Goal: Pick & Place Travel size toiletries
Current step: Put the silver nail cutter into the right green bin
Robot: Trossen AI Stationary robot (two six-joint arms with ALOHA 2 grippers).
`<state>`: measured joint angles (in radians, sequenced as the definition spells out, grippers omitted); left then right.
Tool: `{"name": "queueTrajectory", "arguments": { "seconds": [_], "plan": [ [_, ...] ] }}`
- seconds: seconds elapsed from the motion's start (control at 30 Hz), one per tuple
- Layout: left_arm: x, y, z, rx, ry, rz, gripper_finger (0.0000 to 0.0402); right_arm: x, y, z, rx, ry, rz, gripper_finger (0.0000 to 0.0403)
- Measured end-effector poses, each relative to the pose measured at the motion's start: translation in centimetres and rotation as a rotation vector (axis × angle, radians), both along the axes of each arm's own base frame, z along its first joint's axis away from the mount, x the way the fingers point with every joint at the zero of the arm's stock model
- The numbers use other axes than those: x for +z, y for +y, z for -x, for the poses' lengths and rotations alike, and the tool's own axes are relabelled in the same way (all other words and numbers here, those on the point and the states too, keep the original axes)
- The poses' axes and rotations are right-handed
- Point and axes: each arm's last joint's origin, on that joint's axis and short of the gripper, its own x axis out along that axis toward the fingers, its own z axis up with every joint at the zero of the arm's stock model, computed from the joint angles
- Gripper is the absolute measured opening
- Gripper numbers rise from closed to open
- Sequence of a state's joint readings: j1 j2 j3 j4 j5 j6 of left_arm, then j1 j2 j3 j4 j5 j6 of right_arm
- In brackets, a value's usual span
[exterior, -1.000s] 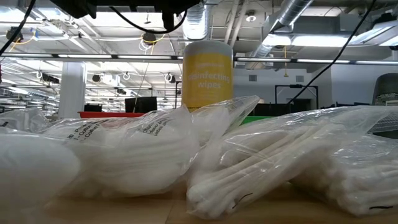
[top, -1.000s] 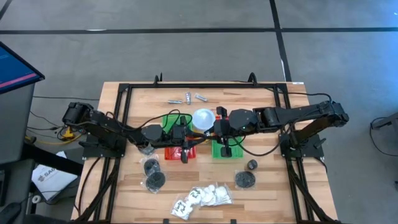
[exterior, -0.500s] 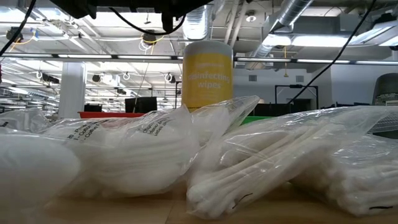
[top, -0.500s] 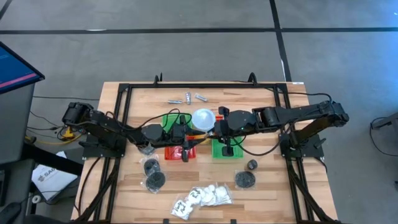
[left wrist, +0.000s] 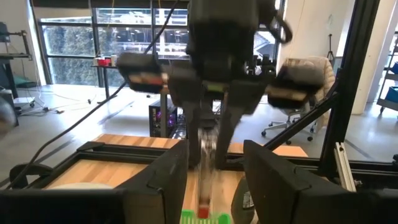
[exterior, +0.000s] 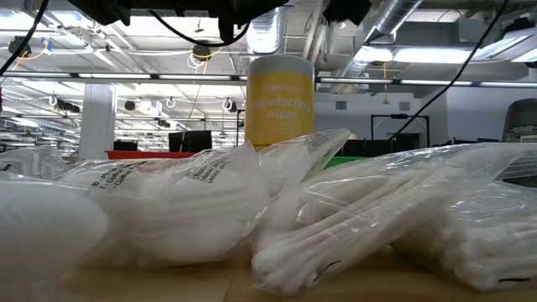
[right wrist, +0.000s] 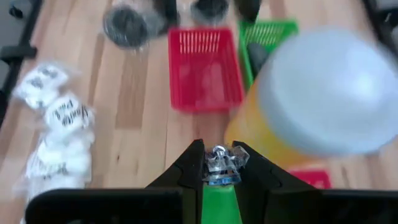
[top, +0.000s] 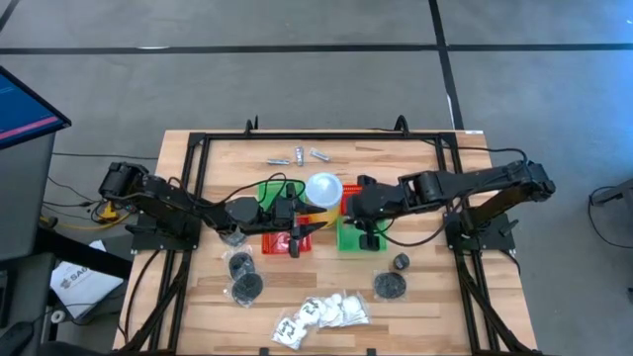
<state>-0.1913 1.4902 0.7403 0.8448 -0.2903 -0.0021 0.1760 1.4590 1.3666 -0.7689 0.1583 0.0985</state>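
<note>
- While hanging over a green mesh basket (top: 348, 240) just beside the yellow cup (top: 322, 190), pinched a small silvery metal piece (right wrist: 219, 158) between the closed fingertips of the right gripper (right wrist: 219, 168), as caught by the right wrist view.
- Waited with the left gripper (left wrist: 214, 162) over the red basket (top: 282, 243) near the table's middle, jaws apart and holding nothing.
- Judged to be the placing step: carried piece lifted clear of the table, not yet let go.
- Left more toiletries loose on the wood: other silvery pieces (top: 297, 155) at the far edge, dark round pieces in clear bags (top: 243, 279) at both sides, white pieces in printed packets (top: 321, 311) at the near edge.
- Called next for a short drop toward the green mesh, then an opening of the right jaws squarely inside the rim.
- Risked a brush against the tall cup close by, or a small piece bouncing out over the low wall.
</note>
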Motion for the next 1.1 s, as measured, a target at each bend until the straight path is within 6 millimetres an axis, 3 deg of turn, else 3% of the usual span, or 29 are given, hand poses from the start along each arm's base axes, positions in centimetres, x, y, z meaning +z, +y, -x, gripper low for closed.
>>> {"name": "queueTrajectory", "arguments": {
  "seconds": [0.23,1.1],
  "plan": [
    [0.0,0.0,0.0,0.0,0.001,0.001,0.0144,-3.0,-0.1,0.6,-0.058,0.112,-0.026,0.005],
    [-0.2,0.0,0.0,0.0,0.015,-0.001,0.0145,-10.5,-0.7,2.5,-0.198,0.268,-0.077,0.0053]
  ]
}}
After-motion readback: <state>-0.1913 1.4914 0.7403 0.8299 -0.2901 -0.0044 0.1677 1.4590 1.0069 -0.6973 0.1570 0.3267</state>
